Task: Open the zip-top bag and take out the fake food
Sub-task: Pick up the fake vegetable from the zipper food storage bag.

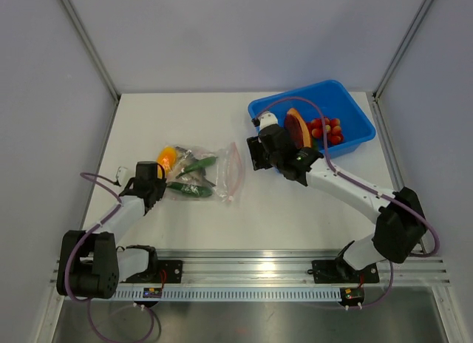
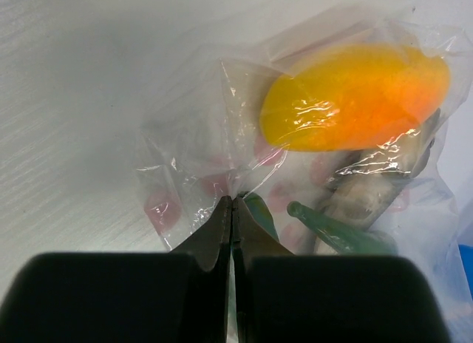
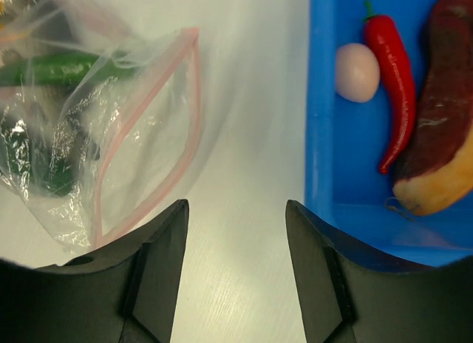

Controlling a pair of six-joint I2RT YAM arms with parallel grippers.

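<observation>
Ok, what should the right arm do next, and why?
Probably swing the right gripper left to the zip-top bag's open mouth and reach for the green cucumber. Its jaws are open and empty between bag and blue bin, the left gripper pinches the bag's opposite end, and the cucumber and yellow fruit are still inside.

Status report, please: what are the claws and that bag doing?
Left gripper shut on bag, closed end. Right gripper open, empty. Bag mouth open, yellow fruit inside. Nothing in the way.
</observation>
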